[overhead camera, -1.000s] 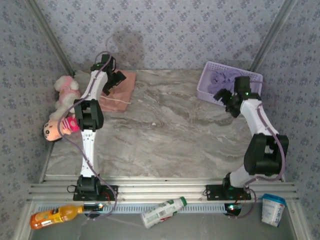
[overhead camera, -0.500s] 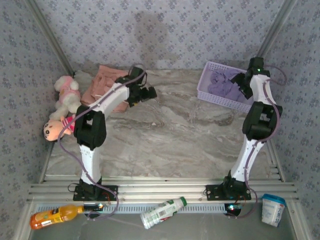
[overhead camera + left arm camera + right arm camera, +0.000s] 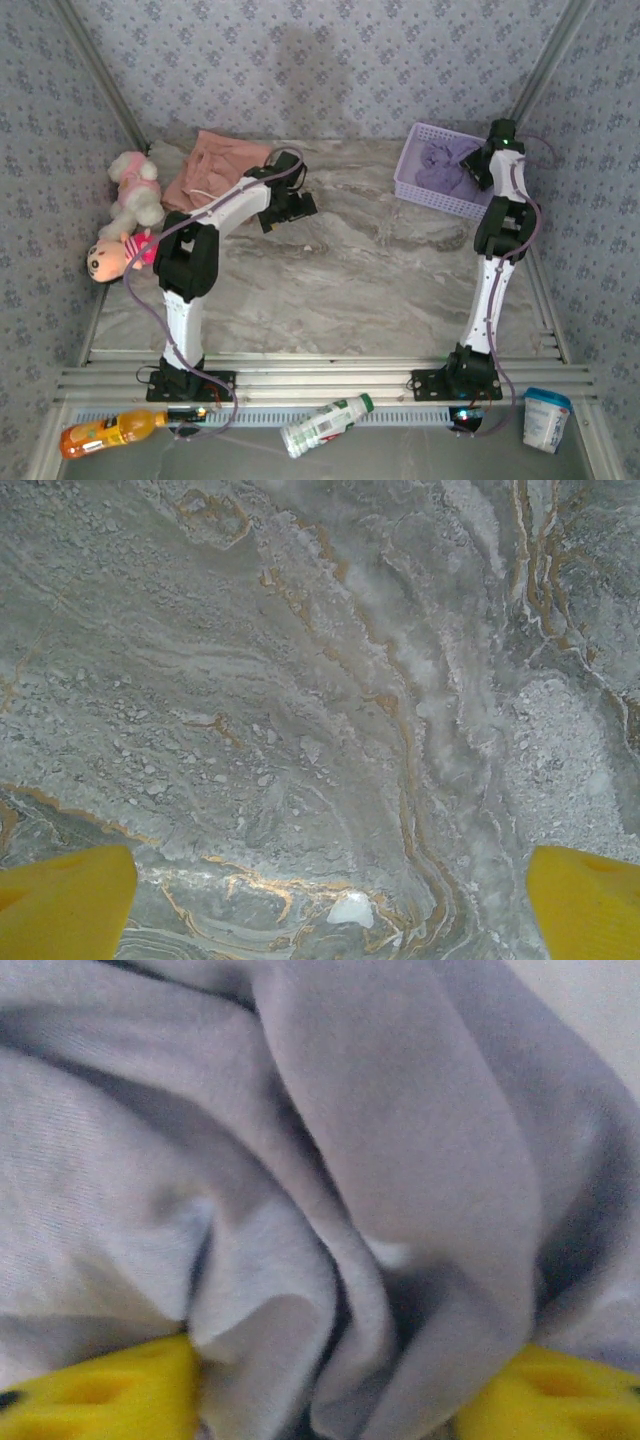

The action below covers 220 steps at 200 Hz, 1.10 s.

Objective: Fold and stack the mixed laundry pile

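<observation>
The salmon-pink shorts (image 3: 215, 165) lie flat at the back left of the marble table (image 3: 340, 270). My left gripper (image 3: 290, 205) hovers just right of them over bare marble. Its yellow fingers stand wide open with nothing between them (image 3: 330, 890). The lavender shirt (image 3: 440, 165) is crumpled inside the lavender mesh basket (image 3: 420, 190) at the back right. My right gripper (image 3: 472, 168) reaches down into that basket. In the right wrist view its yellow fingers (image 3: 110, 1395) sit half-closed around loose folds of the shirt (image 3: 380, 1160), with dark gaps still between the folds.
Two plush toys (image 3: 130, 195) (image 3: 110, 255) lie along the left edge by the wall. On the near ledge lie an orange bottle (image 3: 105, 432), a white bottle (image 3: 325, 422) and a white cup (image 3: 547, 418). A small white speck (image 3: 350, 910) lies on the marble.
My left arm swung off the shorts to the right, over bare table. My right arm reached down into the basket, and its jaws narrowed around the shirt's folds.
</observation>
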Available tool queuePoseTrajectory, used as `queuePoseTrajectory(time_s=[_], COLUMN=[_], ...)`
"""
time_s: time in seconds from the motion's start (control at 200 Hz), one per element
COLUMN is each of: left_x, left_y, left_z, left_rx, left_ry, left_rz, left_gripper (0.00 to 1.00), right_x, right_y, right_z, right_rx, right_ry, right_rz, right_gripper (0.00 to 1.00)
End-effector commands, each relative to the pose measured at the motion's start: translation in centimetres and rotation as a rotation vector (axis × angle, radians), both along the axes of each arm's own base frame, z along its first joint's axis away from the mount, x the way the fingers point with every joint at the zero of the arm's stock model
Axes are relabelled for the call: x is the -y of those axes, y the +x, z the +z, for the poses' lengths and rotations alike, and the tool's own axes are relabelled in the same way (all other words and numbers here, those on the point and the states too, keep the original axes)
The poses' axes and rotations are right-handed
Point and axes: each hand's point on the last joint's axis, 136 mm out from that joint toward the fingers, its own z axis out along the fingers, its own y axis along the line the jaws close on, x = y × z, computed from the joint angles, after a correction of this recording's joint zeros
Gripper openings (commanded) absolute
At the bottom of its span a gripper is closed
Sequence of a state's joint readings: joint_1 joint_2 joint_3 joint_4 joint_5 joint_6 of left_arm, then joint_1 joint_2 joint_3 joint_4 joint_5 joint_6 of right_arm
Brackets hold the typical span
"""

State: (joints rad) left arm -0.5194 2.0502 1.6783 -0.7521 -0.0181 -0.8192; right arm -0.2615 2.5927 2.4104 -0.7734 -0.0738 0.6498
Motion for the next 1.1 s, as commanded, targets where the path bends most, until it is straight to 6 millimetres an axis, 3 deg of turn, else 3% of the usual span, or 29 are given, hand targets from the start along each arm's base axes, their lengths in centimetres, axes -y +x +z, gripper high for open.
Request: queuePoseTrajectory(time_s=[0.0,0.07,0.19,0.365,0.53,0.715,0.844,1.094], left_x=[-0.4,-0.5,-0.7,-0.6,-0.3,-0.1,-0.4,-2.6], left_y=[0.0,0.1,0.8,2.1,3.0,2.6,1.6,-1.3], left_z=[-0.1,0.2,0.8,1.7,2.7,3.9,4.6,5.2], left_rx=[-0.014,-0.005,0.013,0.045,0.07,0.094,0.112,0.134], left_ry=[0.034,0.041,0.044,-0.009,-0.057,-0.083,-0.111,-0.116], left_rz=[0.027,0.02,0.007,-0.003,-0.031,-0.08,-0.097,-0.128], left_gripper=[1.0,1.0,1.0,1.0,1.0,1.0,1.0,1.0], right_x=[-1.0,-0.9,-0.6,-1.6,-4.6,-7.7,-9.2,-16.7], right_y=[0.2,0.6,1.6,2.7,2.4,1.4,-0.3,-5.9], right_z=[-0.9,1.0,7.1,18.9,26.7,28.1,30.1,35.0], right_rx=[-0.001,0.041,0.169,0.464,0.731,0.911,1.024,1.085], right_ry=[0.051,0.045,0.013,0.008,0.119,0.418,0.501,0.587], right_rz=[0.02,0.032,0.049,0.108,0.156,0.128,0.138,0.301], right_gripper=[0.25,0.0,0.0,0.0,0.0,0.0,0.0,0.0])
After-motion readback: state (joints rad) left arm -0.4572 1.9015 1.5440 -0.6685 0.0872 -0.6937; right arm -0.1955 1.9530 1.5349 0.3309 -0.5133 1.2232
